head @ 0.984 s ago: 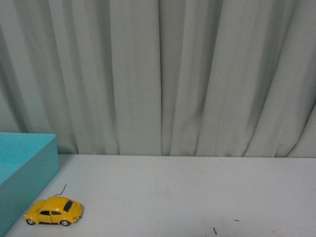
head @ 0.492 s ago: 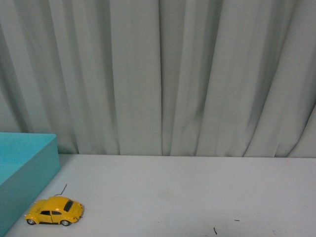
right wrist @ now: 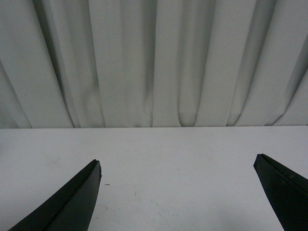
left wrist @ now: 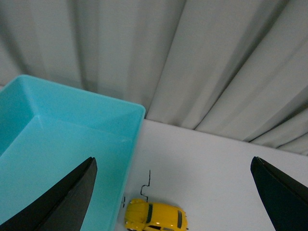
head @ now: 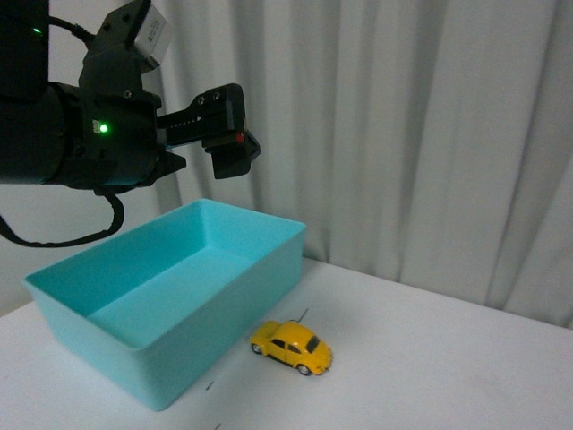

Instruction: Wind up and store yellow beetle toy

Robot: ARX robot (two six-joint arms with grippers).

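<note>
The yellow beetle toy (head: 292, 346) stands on its wheels on the white table, close beside the long wall of the turquoise box (head: 235, 303). My left gripper (head: 227, 133) is open and empty, held high above the box's far end. In the left wrist view the toy (left wrist: 155, 216) lies low between the spread fingers (left wrist: 72, 197), far below them, next to the box (left wrist: 57, 139). My right gripper (right wrist: 177, 160) is open and empty over bare table; it does not show in the front view.
The box is open-topped with nothing in it. A grey-white curtain (head: 403, 134) hangs behind the table. A thin dark squiggle (left wrist: 146, 182) marks the table by the toy. The white table (head: 448, 376) stretches to the right of the toy.
The front view now looks from a different angle: the whole box shows, the toy sits near mid-frame instead of lower left, and my left arm has come into view at upper left.
</note>
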